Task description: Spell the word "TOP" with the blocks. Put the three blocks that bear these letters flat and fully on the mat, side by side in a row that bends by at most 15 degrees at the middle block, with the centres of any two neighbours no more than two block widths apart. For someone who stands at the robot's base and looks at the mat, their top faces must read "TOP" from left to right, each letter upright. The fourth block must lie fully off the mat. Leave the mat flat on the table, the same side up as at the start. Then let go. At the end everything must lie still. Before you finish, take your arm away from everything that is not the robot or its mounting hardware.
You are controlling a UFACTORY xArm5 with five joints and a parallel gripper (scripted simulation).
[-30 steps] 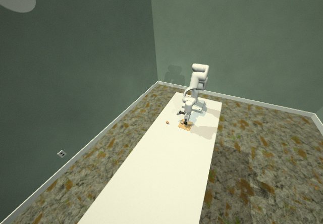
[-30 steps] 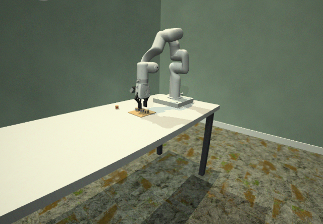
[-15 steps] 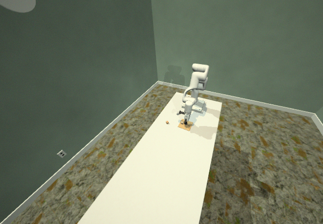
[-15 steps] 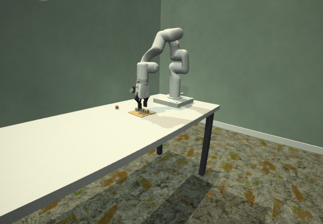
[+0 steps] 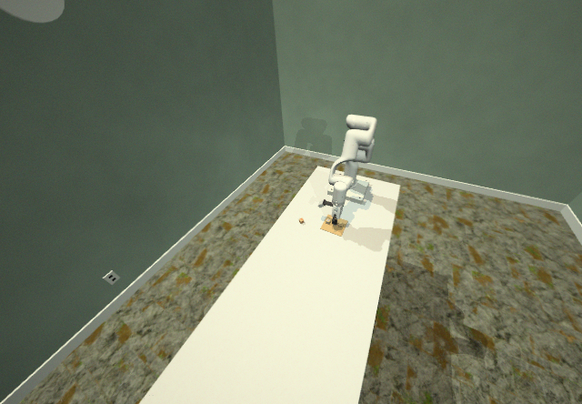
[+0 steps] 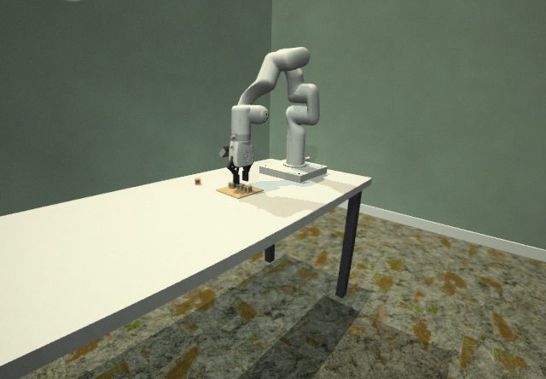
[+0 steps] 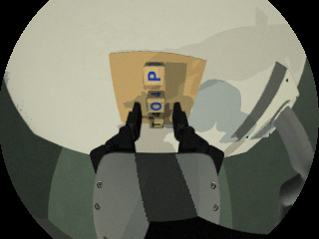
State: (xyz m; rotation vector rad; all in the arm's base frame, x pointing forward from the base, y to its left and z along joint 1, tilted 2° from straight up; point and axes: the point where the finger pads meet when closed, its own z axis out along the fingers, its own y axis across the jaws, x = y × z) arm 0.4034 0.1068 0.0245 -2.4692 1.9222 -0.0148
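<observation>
While the hand (image 5: 335, 222) (image 6: 241, 181) (image 7: 157, 110) hangs low over the row, its 2 fingers stand partly apart, with nothing gripped between them. Just below, the O block (image 6: 239, 187) (image 7: 156, 105) sits in the middle, with the T block (image 5: 340, 224) (image 6: 248, 188) (image 7: 157, 121) at 1 end and the P block (image 5: 327, 219) (image 6: 231, 185) (image 7: 154, 76) at the other. All 3 appear to rest on the mat (image 5: 335, 231) (image 6: 238, 194) (image 7: 122, 70), in a nearly straight line that should read TOP from the base. T lies close to 1 mat edge, its face too foreshortened to confirm that it is upright or fully on; P has more margin. Farther out, the 4th block (image 5: 301, 220) (image 6: 197, 181) lies well off the mat on the counter (image 5: 282, 296) (image 6: 132, 234) (image 7: 60, 75). Beyond, the robot's base (image 5: 361, 198) (image 6: 273, 172) stands well apart. Placement looks essentially done; what remains is probably stillness, or a straight lift, since sideways motion could nudge a block.
</observation>
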